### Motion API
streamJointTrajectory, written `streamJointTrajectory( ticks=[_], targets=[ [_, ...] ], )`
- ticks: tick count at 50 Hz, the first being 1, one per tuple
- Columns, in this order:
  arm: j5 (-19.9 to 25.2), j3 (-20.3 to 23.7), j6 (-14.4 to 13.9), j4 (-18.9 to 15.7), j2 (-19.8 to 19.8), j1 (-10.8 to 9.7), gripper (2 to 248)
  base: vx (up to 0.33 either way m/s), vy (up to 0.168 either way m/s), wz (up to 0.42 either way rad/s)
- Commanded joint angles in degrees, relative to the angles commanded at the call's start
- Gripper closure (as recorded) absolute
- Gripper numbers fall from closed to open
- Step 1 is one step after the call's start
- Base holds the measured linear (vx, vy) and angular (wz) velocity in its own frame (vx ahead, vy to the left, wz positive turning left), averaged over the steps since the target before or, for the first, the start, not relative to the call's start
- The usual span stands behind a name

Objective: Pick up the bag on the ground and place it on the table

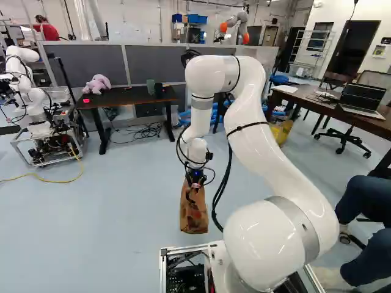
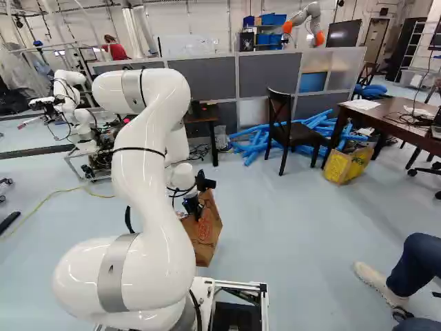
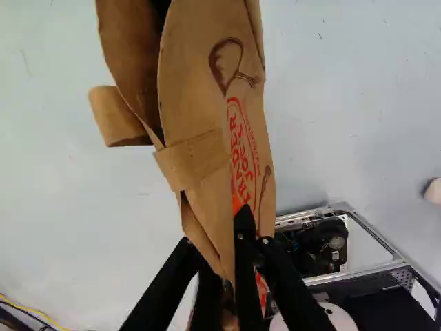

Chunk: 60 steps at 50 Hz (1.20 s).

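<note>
My gripper (image 1: 195,182) points down over the floor, shut on the upper part of the brown paper bag (image 1: 193,213). In the right base view the bag (image 2: 205,231) hangs slightly tilted beside the arm. Seen from the wrist, the gripper (image 3: 244,224) has its fingers together at the bag's paper (image 3: 200,89), which stretches out ahead of them, with a folded handle on one side. The bag's bottom is clear of the floor. A dark table (image 1: 131,96) with a plush toy and cups on it stands beyond, by the grey partition.
Another robot (image 1: 36,116) stands on a cart at the far left. At the right are a brown table (image 2: 396,124) with a laptop, a chair (image 2: 286,131), blue tubes (image 2: 251,145) and a yellow bag (image 2: 348,164). A person's legs (image 2: 417,269) are close on the right.
</note>
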Motion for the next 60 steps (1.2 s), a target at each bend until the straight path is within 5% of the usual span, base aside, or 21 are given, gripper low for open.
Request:
streamJointTrajectory(
  ticks=[60],
  targets=[
    [-2.2,14.4,0.0,0.0,17.7,3.3,225,0.000,0.000,0.000]
  ],
)
